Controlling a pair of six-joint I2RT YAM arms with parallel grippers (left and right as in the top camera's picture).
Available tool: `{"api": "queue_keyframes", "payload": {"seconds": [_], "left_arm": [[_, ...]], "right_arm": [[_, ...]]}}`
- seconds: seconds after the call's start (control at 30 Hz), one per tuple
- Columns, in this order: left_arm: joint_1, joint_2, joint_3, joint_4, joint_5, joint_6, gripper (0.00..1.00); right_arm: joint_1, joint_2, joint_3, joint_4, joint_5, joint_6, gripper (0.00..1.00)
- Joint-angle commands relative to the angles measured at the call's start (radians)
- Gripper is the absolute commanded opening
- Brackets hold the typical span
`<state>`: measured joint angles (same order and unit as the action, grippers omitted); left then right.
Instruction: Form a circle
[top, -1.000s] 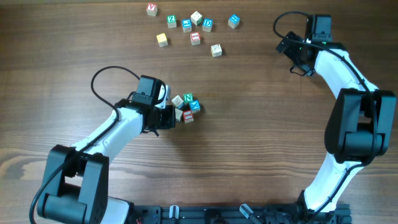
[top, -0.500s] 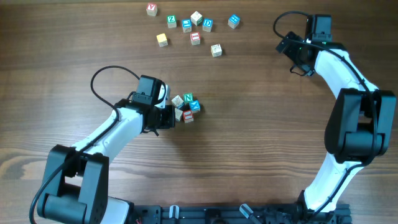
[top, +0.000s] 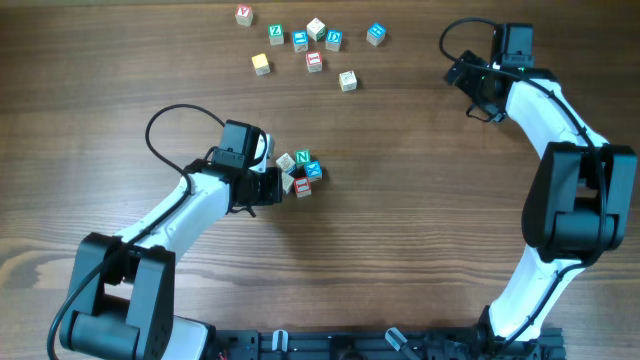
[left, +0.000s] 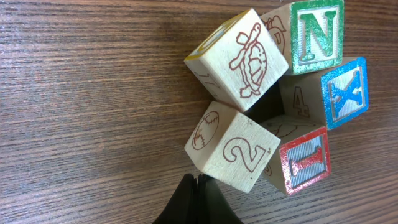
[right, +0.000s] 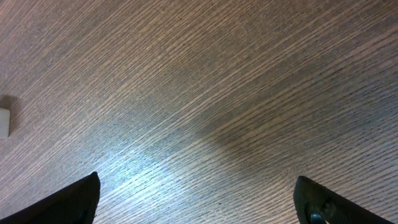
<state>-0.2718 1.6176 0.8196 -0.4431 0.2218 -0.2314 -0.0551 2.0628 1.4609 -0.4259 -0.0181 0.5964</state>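
Observation:
The circle (top: 300, 173) is a tight ring of small wooden letter cubes at mid-table. Close up, the left wrist view shows its green "N" cube (left: 317, 34), blue "X" cube (left: 344, 92), red "I" cube (left: 305, 160), a pale "2" cube (left: 231, 147) and a pale turtle cube (left: 239, 59) around a small dark gap. My left gripper (top: 272, 186) is shut and empty, its pressed-together tips (left: 198, 182) at the lower left edge of the "2" cube. My right gripper (top: 472, 85) hangs open over bare wood at the far right, its fingertips (right: 74, 202) wide apart.
Several loose letter cubes (top: 310, 45) lie scattered along the far edge of the table, above the ring. A pale cube edge (right: 4, 122) shows at the left border of the right wrist view. The left arm's black cable (top: 180, 115) loops up behind its wrist.

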Motion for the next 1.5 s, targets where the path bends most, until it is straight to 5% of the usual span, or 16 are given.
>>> {"api": "queue_keyframes", "payload": {"seconds": [0.0,0.47,0.67,0.87,1.23,1.3,1.33,1.37,1.47], "left_arm": [[0.004,0.008,-0.003,0.010,-0.014,-0.013,0.04],[0.004,0.008,-0.003,0.017,-0.060,-0.012,0.04],[0.019,0.008,-0.003,0.018,-0.270,-0.013,0.04],[0.111,0.008,-0.003,0.056,-0.321,-0.121,0.04],[0.272,0.008,-0.003,0.070,-0.321,-0.121,0.05],[0.292,0.008,-0.003,0.066,-0.321,-0.121,0.17],[0.298,0.008,-0.003,0.060,-0.321,-0.121,0.52],[0.300,0.008,-0.003,0.047,-0.320,-0.121,1.00],[0.300,0.008,-0.003,0.021,-0.321,-0.121,1.00]], "right_arm": [[0.002,0.017,-0.004,0.000,0.010,-0.013,1.00],[0.002,0.017,-0.004,0.000,0.010,-0.013,1.00],[0.002,0.017,-0.004,0.000,0.010,-0.013,1.00],[0.002,0.017,-0.004,0.000,0.010,-0.013,1.00],[0.002,0.017,-0.004,0.000,0.010,-0.013,1.00],[0.002,0.017,-0.004,0.000,0.010,-0.014,1.00],[0.002,0.017,-0.004,0.000,0.010,-0.013,1.00],[0.002,0.017,-0.004,0.000,0.010,-0.013,0.99],[0.002,0.017,-0.004,0.000,0.010,-0.013,1.00]]}}
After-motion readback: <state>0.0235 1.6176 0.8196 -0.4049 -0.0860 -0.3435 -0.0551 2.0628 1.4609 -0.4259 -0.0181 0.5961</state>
